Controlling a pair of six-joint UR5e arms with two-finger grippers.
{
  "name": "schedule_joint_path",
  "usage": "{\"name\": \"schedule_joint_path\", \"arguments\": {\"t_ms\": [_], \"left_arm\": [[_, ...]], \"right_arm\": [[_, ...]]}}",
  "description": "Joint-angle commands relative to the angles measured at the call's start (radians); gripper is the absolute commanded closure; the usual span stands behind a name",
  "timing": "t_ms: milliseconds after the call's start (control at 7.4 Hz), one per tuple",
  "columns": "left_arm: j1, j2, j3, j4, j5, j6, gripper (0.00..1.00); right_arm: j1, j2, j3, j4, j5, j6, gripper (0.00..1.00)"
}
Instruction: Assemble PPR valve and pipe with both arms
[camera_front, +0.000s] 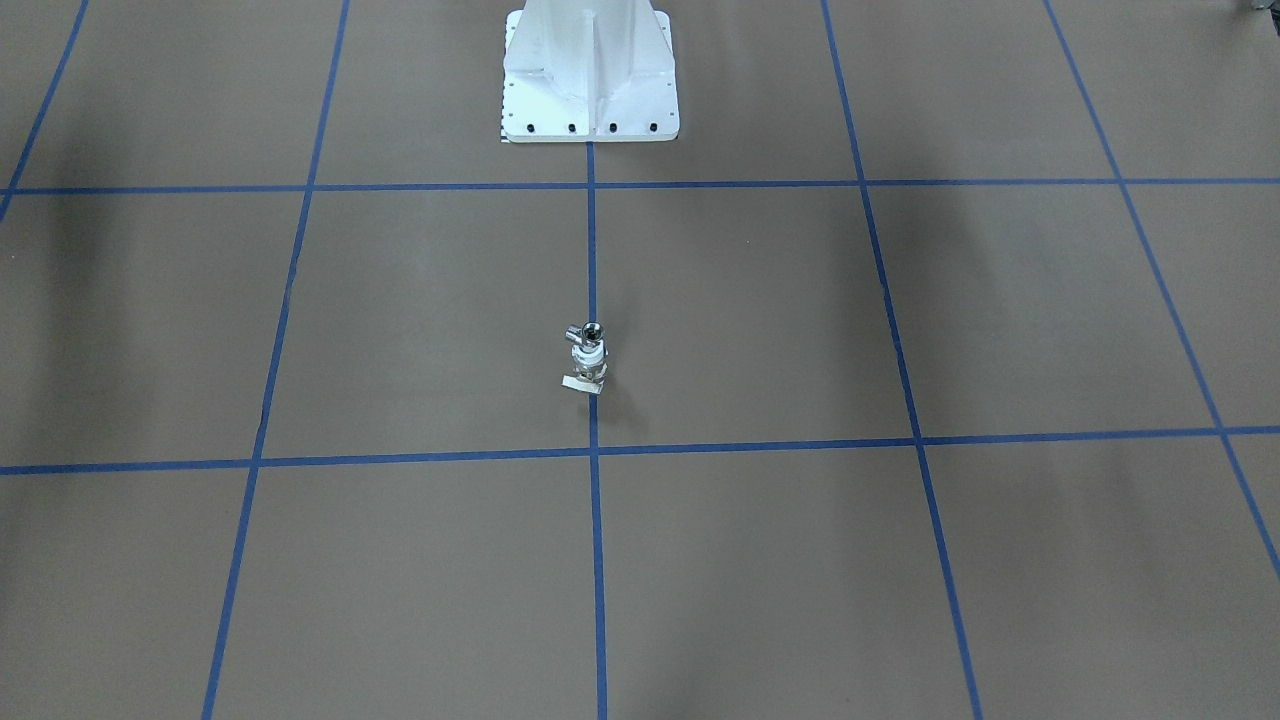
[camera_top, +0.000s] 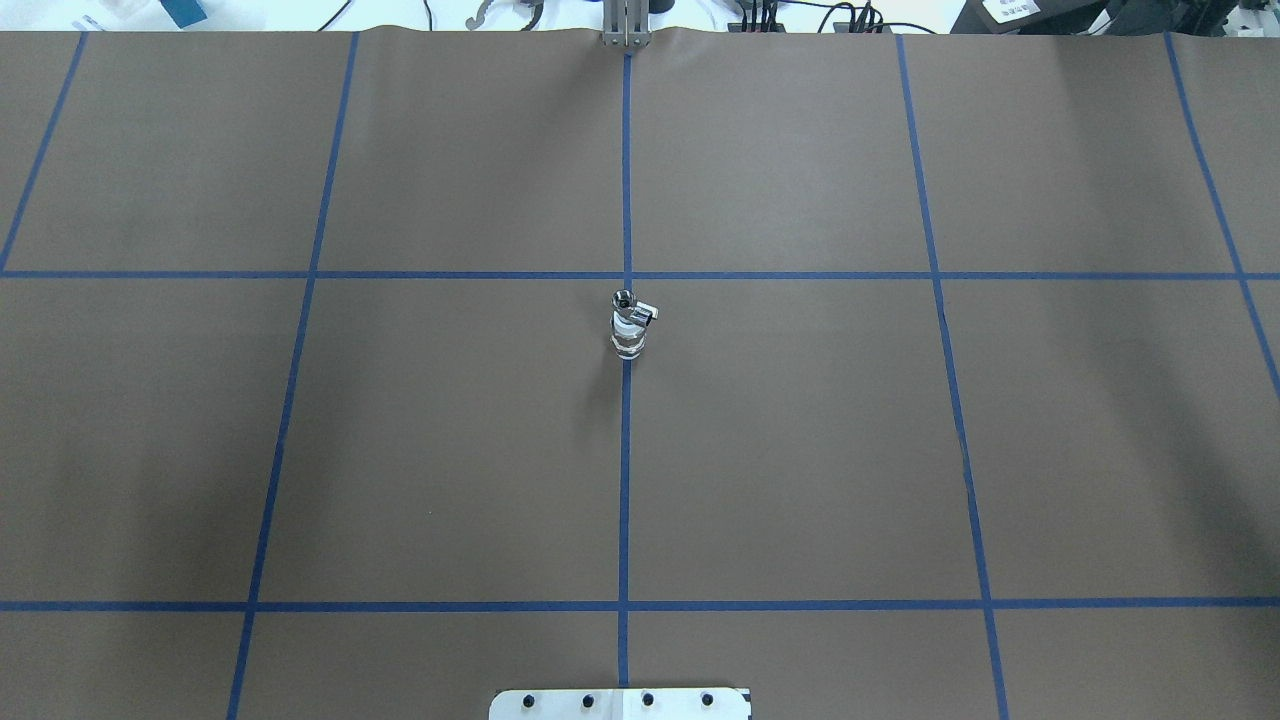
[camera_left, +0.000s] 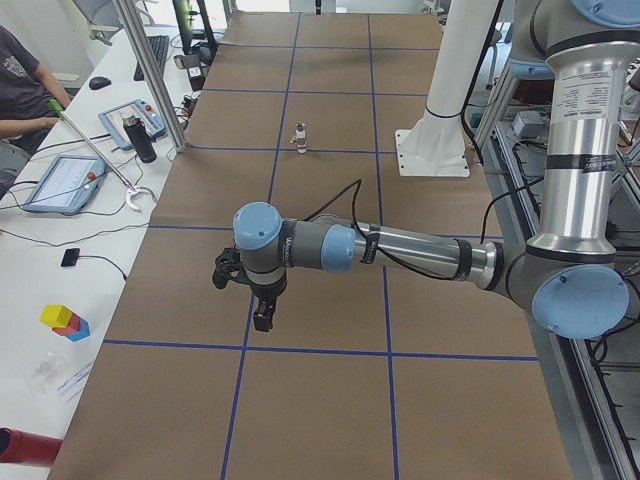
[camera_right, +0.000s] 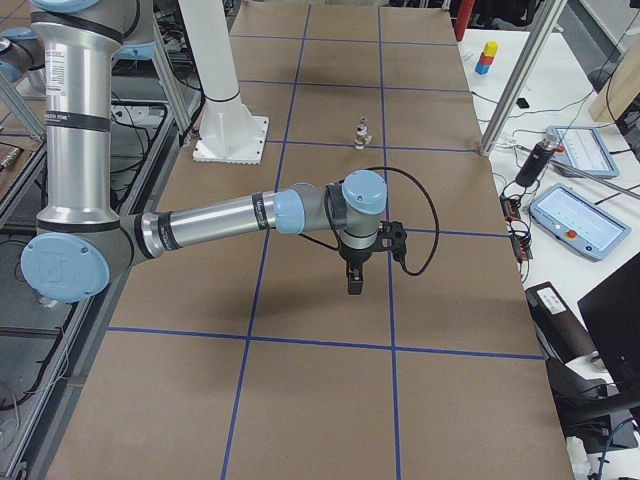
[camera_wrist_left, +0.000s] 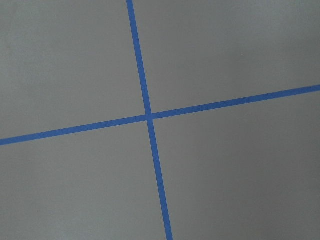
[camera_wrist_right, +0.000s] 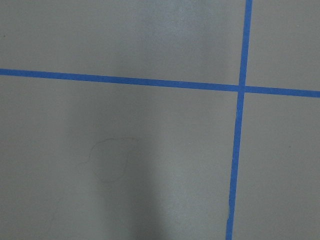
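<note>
Chrome-silver pipe (camera_front: 590, 332) seated in white collar of PPR valve (camera_front: 590, 362), standing upright on middle blue line (camera_front: 592, 250) of counter (camera_front: 400, 300). Seems already joined; next, probably only to check the seat. Left gripper (camera_left: 262, 322) and right gripper (camera_right: 355, 288) hanging well apart from it; fingers (camera_left: 261, 315) wide or narrow, cannot tell.
</note>
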Motion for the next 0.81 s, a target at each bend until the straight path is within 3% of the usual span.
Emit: {"name": "schedule_joint_path", "arguments": {"t_ms": [0,676], "left_arm": [[0.008,0.000,-0.001,0.001,0.018,0.003,0.01],[0.008,-0.001,-0.006,0.003,0.018,0.038,0.00]], "right_arm": [[0.000,0.000,0.000,0.000,0.002,0.000,0.00],[-0.002,0.003,0.001,0.002,0.008,0.001,0.00]]}}
